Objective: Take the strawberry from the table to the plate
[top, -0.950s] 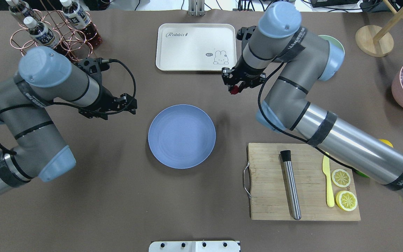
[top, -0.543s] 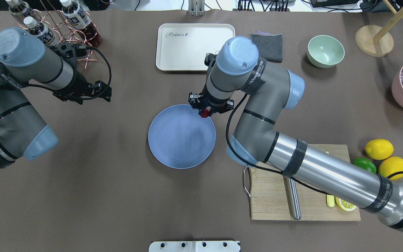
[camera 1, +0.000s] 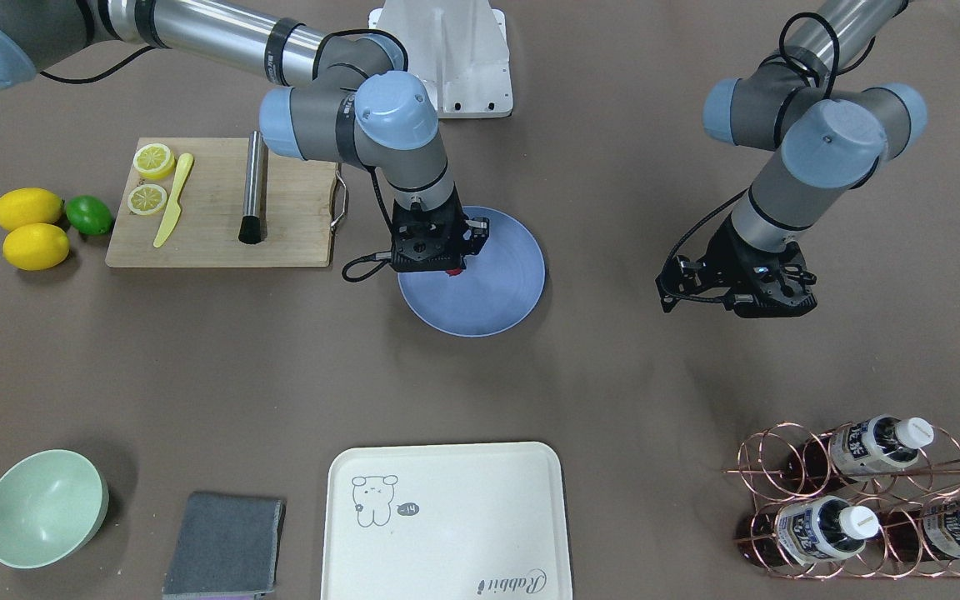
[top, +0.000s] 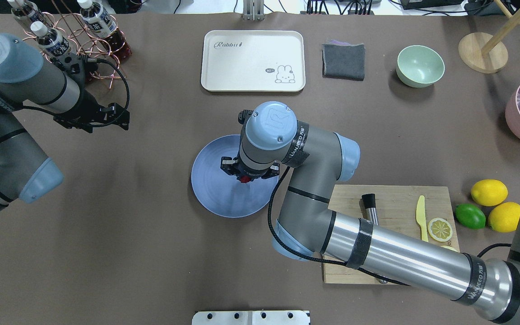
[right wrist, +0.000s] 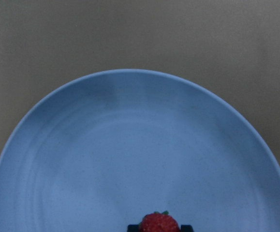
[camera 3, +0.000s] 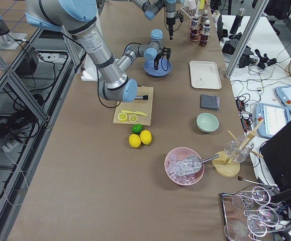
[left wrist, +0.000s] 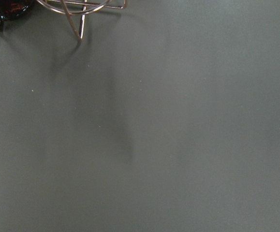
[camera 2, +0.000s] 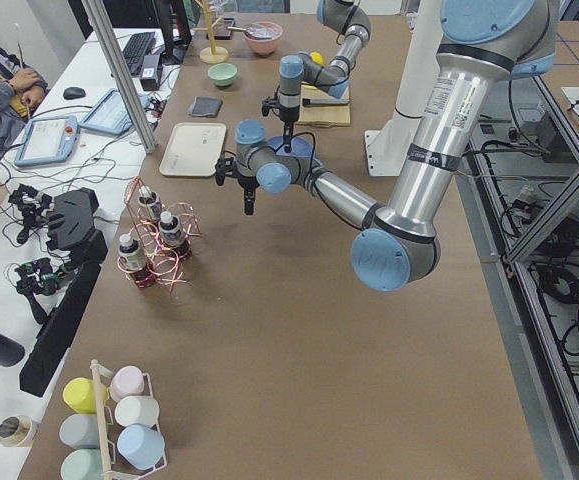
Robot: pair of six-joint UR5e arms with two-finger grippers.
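Note:
The strawberry (right wrist: 158, 223), small, red and bumpy, sits between the dark fingertips of my right gripper (top: 244, 177), which is shut on it. It hangs over about the middle of the blue-lavender plate (top: 215, 189), inside the rim; I cannot tell whether it touches the dish. From across the table the strawberry (camera 1: 452, 271) shows just under the right gripper (camera 1: 447, 265), over the plate (camera 1: 501, 296). My left gripper (top: 106, 119) hovers over bare table (top: 151, 253) to the plate's far left. Its fingers are not clear in any view.
A cutting board (top: 395, 212) with a steel muddler, yellow knife and lemon slice lies right of the plate. Two lemons and a lime (top: 470, 215) sit beyond it. A cream tray (top: 253, 61), grey cloth (top: 343, 61), mint bowl (top: 420, 66) and bottle rack (top: 75, 36) line the far side.
My right arm has carried the strawberry from beside the cream tray to above the plate's inside. My left arm has drawn back to the left, toward the bottle rack.

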